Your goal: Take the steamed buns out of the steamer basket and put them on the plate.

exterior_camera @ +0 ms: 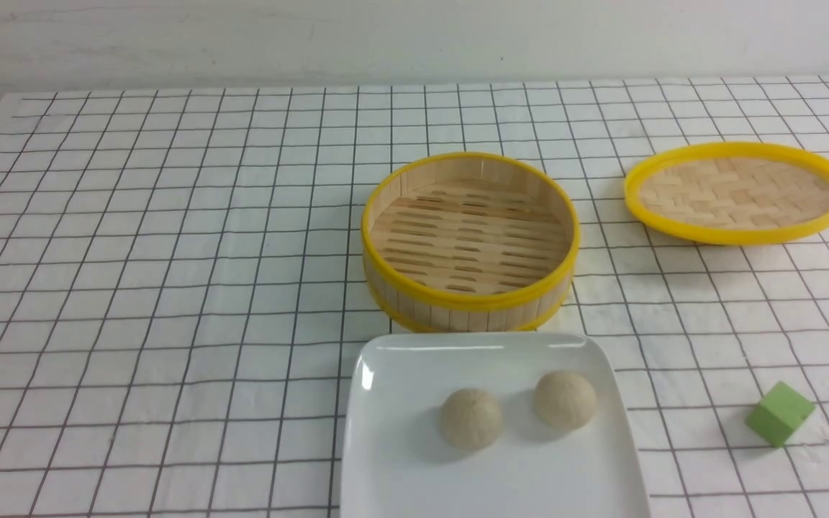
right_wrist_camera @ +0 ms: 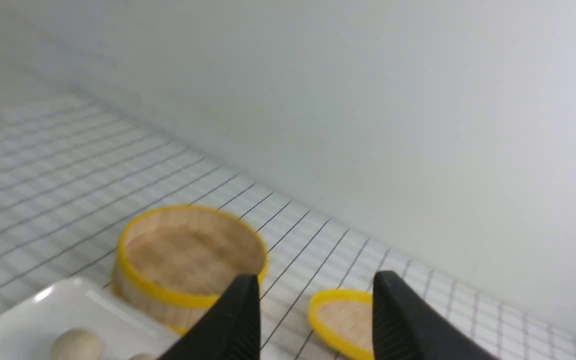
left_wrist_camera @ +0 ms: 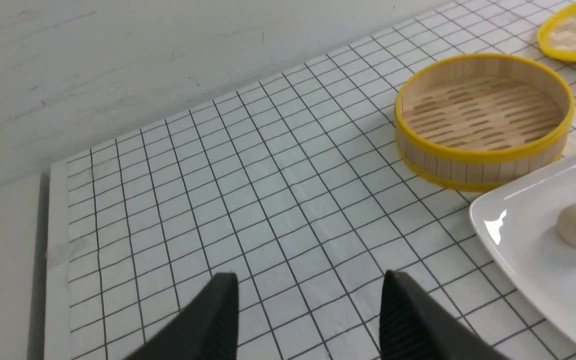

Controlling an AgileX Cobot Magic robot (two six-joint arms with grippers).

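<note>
Risks first. Desk [exterior_camera: 170, 288]: covered by a gridded cloth, liable to wrinkle and drag everything along if snagged by a low-passing arm. Plate [exterior_camera: 400, 475]: set at the near edge, just in front of the steamer basket [exterior_camera: 469, 301], almost touching it. Glossy, so likely to slide under a nudge from either side. Basket: empty, slatted floor bare, probably light enough to be knocked into the plate. Steamed buns [exterior_camera: 470, 418]: both on the plate, side by side but apart, near its middle. Round, so apt to roll over the shallow rim at any jolt. Nothing left to carry, by the look of it, so the chief hazard is a careless sweep across the plate.

Surroundings next. Woven lid [exterior_camera: 737, 191]: flat on the cloth, well to the right of the basket, out of the way. Left claw [left_wrist_camera: 309, 287]: spread wide, grasping nothing, above bare cloth to the left of the plate. Right claw [right_wrist_camera: 315, 282]: likewise released and empty, raised above the plate's near side. Blurred view there, so exact height hard to judge. Green cube [exterior_camera: 780, 414]: right of the plate, well apart, blocking nothing.
</note>
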